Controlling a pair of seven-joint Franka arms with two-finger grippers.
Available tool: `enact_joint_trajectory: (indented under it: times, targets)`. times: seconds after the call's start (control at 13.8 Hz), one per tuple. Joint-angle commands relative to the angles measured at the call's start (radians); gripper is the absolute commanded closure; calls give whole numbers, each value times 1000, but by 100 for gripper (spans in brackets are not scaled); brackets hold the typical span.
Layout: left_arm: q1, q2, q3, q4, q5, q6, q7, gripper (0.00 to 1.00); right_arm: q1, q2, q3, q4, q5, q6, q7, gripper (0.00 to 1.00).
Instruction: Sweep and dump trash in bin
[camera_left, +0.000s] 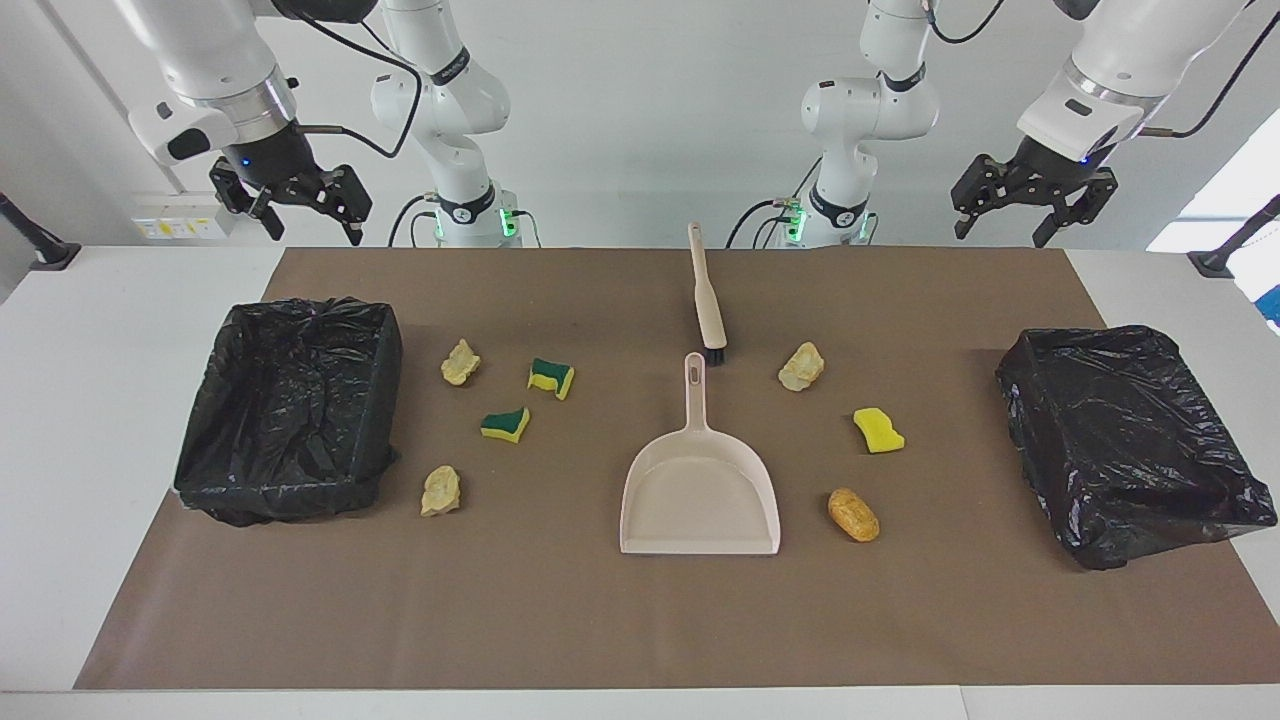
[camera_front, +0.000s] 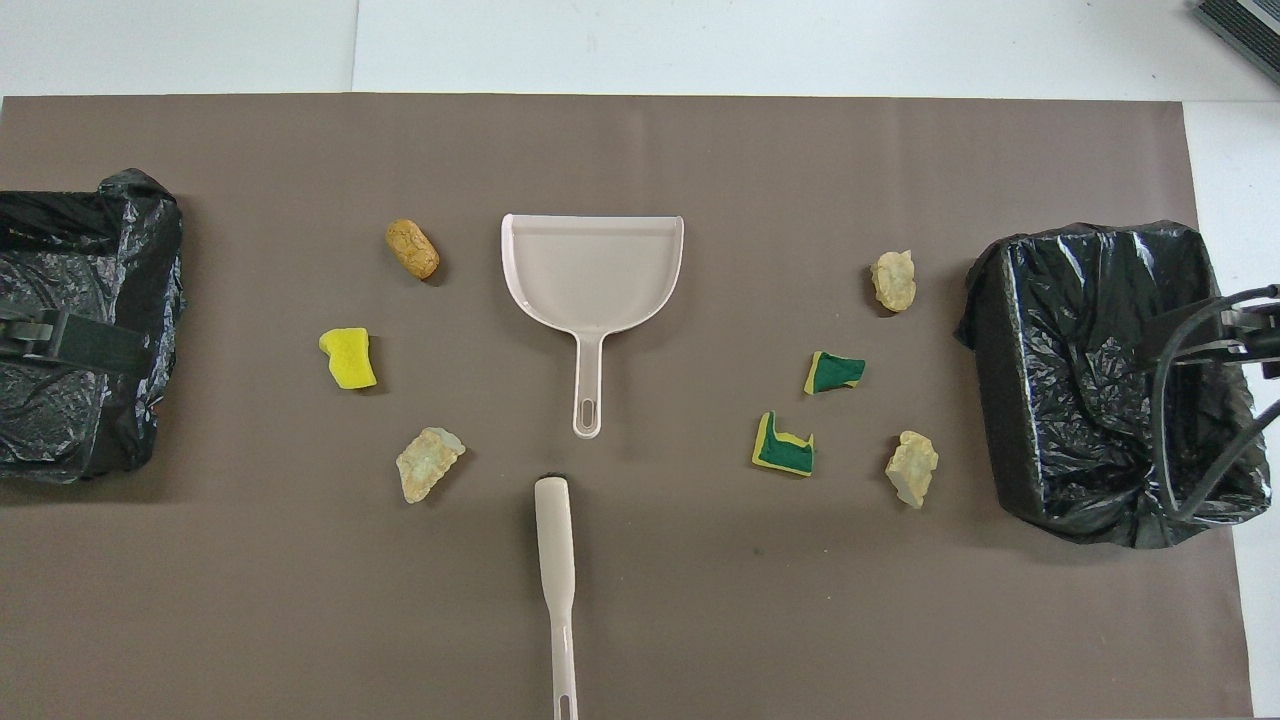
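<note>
Several pieces of trash lie on the brown mat around a beige dustpan (camera_left: 700, 490) (camera_front: 592, 275). Toward the right arm's end are two green-yellow sponge chunks (camera_left: 551, 377) (camera_left: 505, 425) and two beige wads (camera_left: 460, 362) (camera_left: 440, 490). Toward the left arm's end are a beige wad (camera_left: 801, 366), a yellow sponge (camera_left: 878, 430) and an orange-brown lump (camera_left: 853, 514). The beige brush (camera_left: 703, 290) (camera_front: 556, 580) lies in line with the dustpan's handle, nearer to the robots. Both grippers hang high and open, holding nothing: right gripper (camera_left: 312, 228), left gripper (camera_left: 1010, 228).
Two bins lined with black bags stand on the mat, one at the right arm's end (camera_left: 290, 410) (camera_front: 1090, 380), the other at the left arm's end (camera_left: 1130, 440) (camera_front: 80, 320). White table (camera_left: 90, 400) borders the mat.
</note>
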Motion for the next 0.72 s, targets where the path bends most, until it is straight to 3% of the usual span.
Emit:
enact_joint_trajectory:
  times: [0.0,0.51,0.65]
  targets:
    - [2,-13,1,-5,10,3,5,0,-4,13,-2,29,16,-28,1,0]
    - [-11,-21,-9,-18,9,-13,-12,0,-6,10,-4,21,62,-25,33,0]
    - [-19,-70,-46,-90,3,-2,-56,0,-9,2,-8,11,60,-42,30,0]
